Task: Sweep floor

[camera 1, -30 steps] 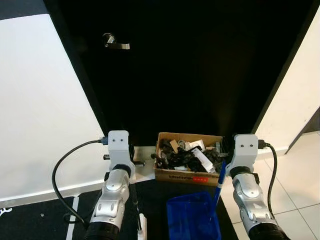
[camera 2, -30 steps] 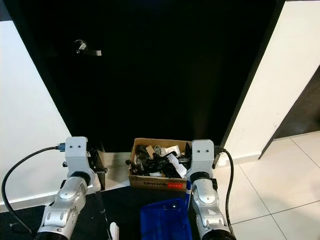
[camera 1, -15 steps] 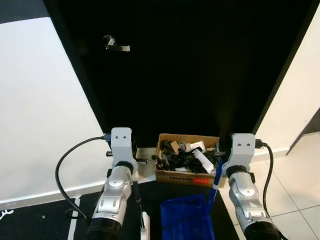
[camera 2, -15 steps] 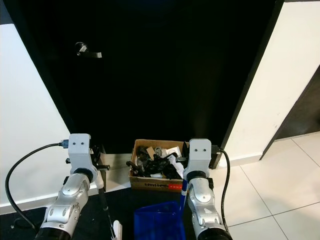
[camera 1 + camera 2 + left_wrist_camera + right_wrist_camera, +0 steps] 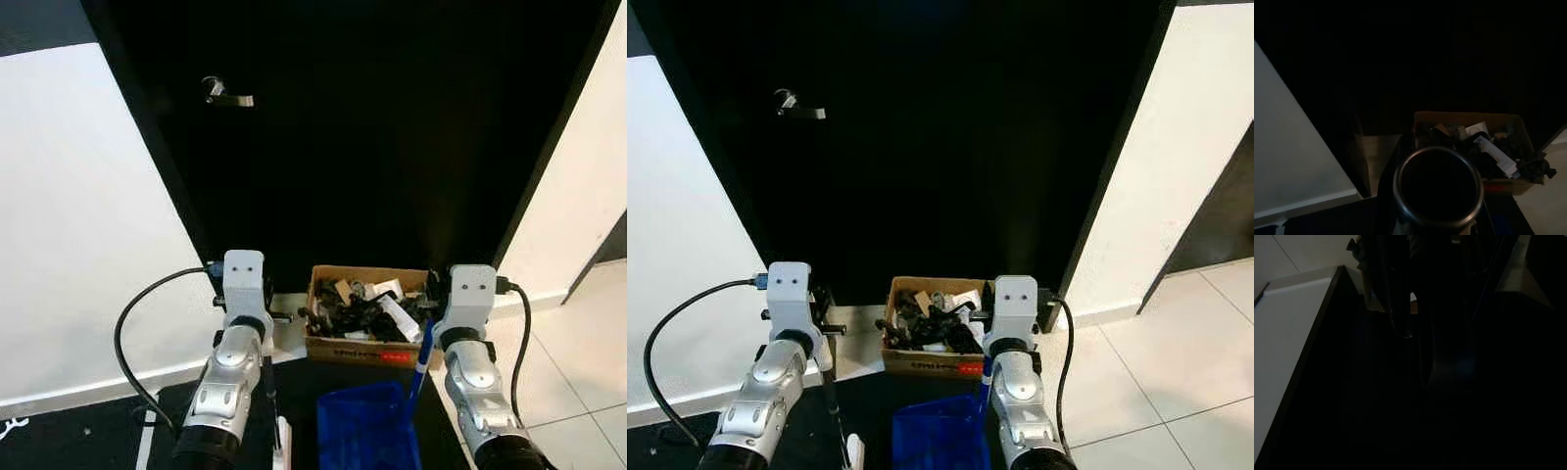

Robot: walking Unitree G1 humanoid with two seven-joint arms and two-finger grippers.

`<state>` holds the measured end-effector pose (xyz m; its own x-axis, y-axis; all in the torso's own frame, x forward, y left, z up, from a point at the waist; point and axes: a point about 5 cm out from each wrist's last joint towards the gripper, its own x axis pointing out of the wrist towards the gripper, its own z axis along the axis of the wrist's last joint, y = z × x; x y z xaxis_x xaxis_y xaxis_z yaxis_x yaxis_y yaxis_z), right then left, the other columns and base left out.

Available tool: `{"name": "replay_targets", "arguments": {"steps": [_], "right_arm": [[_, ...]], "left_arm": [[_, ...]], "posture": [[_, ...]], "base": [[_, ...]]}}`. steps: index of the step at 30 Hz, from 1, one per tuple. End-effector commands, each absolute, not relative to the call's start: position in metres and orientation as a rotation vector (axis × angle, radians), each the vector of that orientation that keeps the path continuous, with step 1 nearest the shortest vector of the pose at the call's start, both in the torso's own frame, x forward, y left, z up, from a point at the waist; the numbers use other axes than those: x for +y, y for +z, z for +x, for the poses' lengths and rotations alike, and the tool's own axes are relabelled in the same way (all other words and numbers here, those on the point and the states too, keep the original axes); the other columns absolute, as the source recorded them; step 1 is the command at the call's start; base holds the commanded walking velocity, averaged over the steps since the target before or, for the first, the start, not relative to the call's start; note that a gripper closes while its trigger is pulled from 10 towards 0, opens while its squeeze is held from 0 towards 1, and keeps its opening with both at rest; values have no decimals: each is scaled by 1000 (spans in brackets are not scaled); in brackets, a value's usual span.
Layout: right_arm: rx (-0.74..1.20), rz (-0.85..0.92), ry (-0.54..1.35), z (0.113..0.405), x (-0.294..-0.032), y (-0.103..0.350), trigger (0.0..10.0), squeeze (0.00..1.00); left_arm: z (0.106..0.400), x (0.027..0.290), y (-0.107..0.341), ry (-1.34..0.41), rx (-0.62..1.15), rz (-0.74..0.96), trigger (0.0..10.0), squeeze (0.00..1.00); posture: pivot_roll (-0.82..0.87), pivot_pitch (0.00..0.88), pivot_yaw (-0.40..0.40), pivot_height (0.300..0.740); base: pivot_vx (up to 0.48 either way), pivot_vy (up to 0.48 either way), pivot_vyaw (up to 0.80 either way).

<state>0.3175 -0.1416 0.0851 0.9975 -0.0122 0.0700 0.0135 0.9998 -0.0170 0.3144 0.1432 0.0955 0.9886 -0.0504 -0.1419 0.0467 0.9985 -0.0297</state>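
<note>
You face a black door (image 5: pixel 372 137) with a lever handle (image 5: pixel 227 95), white walls on either side. On the floor at the door's foot sits an open cardboard box (image 5: pixel 364 345), between your two arms. It is heaped with black scraps (image 5: pixel 348 313), white paper pieces (image 5: pixel 396 313) and a few tan bits; the heap reaches the rim. A red label shows on the box's near face.

Just nearer to you than the box is a blue dustpan (image 5: pixel 367 431), its tray bare as far as you can see. Its blue handle (image 5: pixel 423 352) rises to your right gripper (image 5: pixel 431 313); whether those fingers are pinching it or spread, you cannot tell.

Your left gripper (image 5: pixel 269 318) is beside the box, with a thin dark broom pole (image 5: pixel 271 411) running down from it to a white part near the floor. You cannot tell its fingers' state either
</note>
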Motion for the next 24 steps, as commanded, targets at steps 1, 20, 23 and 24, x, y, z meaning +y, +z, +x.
{"name": "replay_targets", "arguments": {"steps": [1,20,23,24], "right_arm": [[-95,-14,-7,319,-138,89,10000,0],[-88,-13,-46,316,-147,85,10000,0],[-101,-16,-19,317,-140,88,10000,0],[-101,-16,-16,317,-140,87,10000,0]], "left_arm": [[315,139,98,-57,124,-28,10000,0],[315,135,97,-80,132,-23,10000,0],[316,136,98,-77,132,-20,10000,0],[316,136,97,-76,138,-13,10000,0]], "posture": [[-47,3,67,740],[-57,5,83,740],[-59,0,90,740],[-55,0,89,740]], "base": [[0,0,0],[0,0,0],[0,0,0],[0,0,0]]}}
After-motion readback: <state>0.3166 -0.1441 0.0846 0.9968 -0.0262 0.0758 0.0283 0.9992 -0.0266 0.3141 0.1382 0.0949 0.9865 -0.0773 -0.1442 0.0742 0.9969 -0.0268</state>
